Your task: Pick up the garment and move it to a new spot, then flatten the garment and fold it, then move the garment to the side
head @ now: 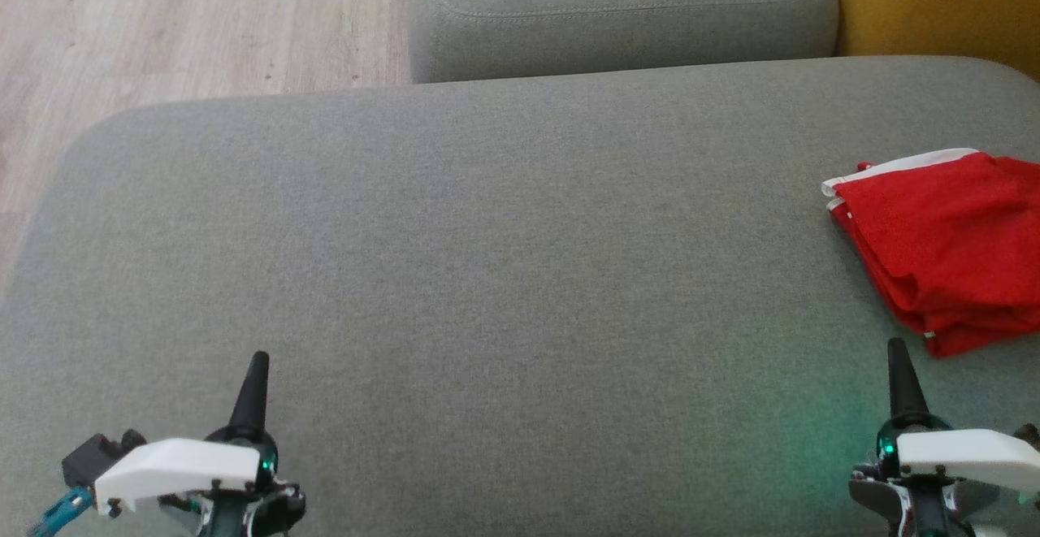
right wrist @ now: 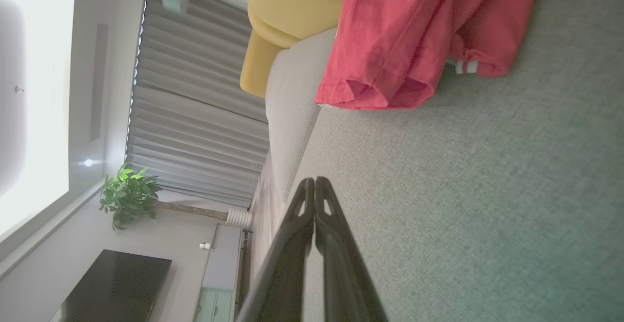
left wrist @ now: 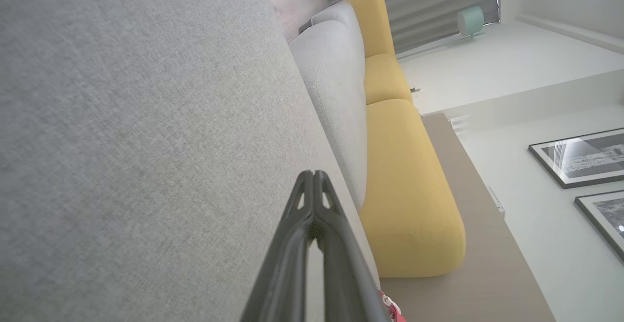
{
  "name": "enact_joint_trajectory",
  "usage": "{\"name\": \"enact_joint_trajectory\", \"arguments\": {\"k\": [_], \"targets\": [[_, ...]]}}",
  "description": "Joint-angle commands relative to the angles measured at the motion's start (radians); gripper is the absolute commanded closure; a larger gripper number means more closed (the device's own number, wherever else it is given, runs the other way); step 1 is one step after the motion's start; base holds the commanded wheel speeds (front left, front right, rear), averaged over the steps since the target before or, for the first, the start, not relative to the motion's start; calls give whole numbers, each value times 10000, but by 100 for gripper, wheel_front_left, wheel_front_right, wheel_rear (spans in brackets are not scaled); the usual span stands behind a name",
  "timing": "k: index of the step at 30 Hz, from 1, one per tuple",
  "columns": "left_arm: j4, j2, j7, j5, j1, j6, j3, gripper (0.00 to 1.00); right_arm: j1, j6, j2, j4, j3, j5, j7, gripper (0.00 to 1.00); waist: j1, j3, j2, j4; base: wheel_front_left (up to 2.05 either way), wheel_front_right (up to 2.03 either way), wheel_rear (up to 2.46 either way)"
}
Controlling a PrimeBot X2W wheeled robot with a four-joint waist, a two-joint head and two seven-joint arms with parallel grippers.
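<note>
Cushion (head: 504,261); left gripper (head: 259,358), right gripper (head: 896,346) low, jaws together.

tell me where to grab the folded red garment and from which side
Probably the stacked layered edge nearest the right gripper, approached from the robot's side, low along the grey cushion. The red garment lies folded flat there, its layers open toward that gripper, so one finger could slide beneath the whole stack.

We are seeing the red garment (head: 942,244) lying folded in loose, stacked layers near the right end of the grey sofa cushion (head: 487,261), its white-trimmed edge facing the far side.
</note>
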Motion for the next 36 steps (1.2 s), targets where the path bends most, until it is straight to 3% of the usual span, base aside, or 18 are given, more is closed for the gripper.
{"name": "enact_joint_trajectory", "arguments": {"k": [1, 31, 36], "targets": [[-290, 163, 74, -203, -559, -91, 328, 100, -605, 60, -199, -368, 123, 231, 54, 100, 0, 0, 0, -3, 0, 0, 0], [-167, 138, 960, -3484, -1284, -764, 1305, 100, -1306, 77, -196, -442, -172, 3904, 938, 100, 0, 34, 0, -180, 0, 0, 0], [-164, 118, 990, -3496, -1294, -771, 1342, 100, -1315, 77, -184, -442, -191, 3928, 960, 100, 0, 34, 0, -182, 0, 0, 0]]}}
